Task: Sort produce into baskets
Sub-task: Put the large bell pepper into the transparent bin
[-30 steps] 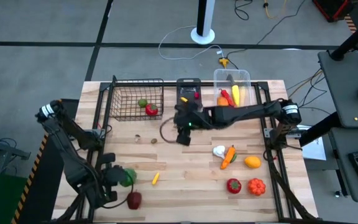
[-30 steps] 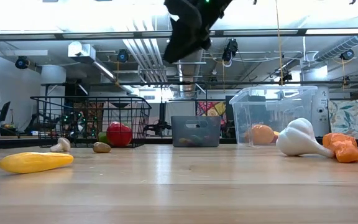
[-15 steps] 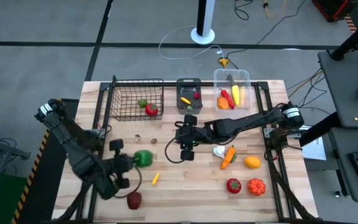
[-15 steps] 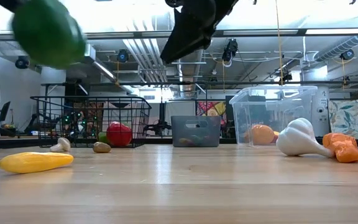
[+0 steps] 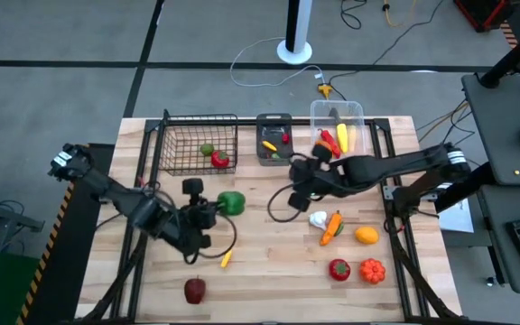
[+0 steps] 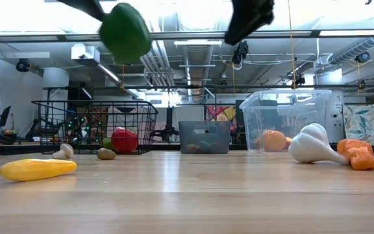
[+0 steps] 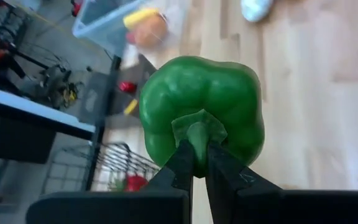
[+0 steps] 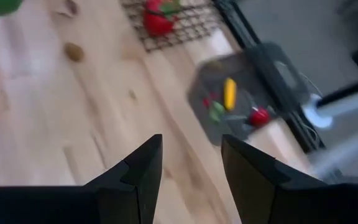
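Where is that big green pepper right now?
The green pepper is up in the air, held by its stem in the left gripper, above the table's middle-left, just in front of the black wire basket.

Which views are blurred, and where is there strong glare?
Right wrist view: motion blur smears the dark grey plastic bin and wooden table. Left wrist view: the green toy pepper is sharp, its background soft. Low view: bright ceiling lights wash out the top.
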You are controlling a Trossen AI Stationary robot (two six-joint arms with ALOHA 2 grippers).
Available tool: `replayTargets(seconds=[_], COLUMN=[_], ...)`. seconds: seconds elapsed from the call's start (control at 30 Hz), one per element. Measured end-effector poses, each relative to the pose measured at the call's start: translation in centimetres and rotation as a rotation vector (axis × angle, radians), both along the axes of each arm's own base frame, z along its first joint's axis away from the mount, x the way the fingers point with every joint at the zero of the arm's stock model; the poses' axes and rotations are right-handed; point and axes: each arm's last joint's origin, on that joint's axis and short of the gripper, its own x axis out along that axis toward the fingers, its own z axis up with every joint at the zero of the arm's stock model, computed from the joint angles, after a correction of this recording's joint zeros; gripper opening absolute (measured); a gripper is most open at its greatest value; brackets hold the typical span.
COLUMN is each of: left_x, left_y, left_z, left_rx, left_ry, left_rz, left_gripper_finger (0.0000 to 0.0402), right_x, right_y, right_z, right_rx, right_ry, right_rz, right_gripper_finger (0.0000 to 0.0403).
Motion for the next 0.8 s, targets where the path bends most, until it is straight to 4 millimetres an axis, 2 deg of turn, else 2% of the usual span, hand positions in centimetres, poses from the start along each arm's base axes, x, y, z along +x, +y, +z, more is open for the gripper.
replayTargets(seconds=[0.13,0.23,0.53,0.67,0.8], left_x=[1.2,2.1,4.0,4.0,3.9], left_y=[1.3,1.8,2.5,2.2,2.1], left_z=[0.6,1.1,1.9,0.8,-0.8], left_rx=[0.045,0.069,-0.069,-0.058,-0.046], left_ry=[-0.026,-0.054,-0.152,-0.116,-0.072], left_rz=[-0.016,-0.039,-0.213,-0.227,-0.234], left_gripper_finger=[0.0002,0.0002,0.0002,0.0002,0.0002], right_x=[-1.7,-2.0,-1.8,-1.9,-1.6], right_y=[0.1,0.8,4.4,6.0,6.4], right_z=[1.1,1.1,-2.1,-3.9,-4.9], right_rx=[0.011,-0.002,-0.126,-0.175,-0.106], right_ry=[-0.036,-0.075,-0.283,-0.4,-0.435], right_rz=[-0.02,0.03,0.325,0.428,0.473], right_gripper_finger=[0.0157,0.0157,0.0157,0.0157,0.0174])
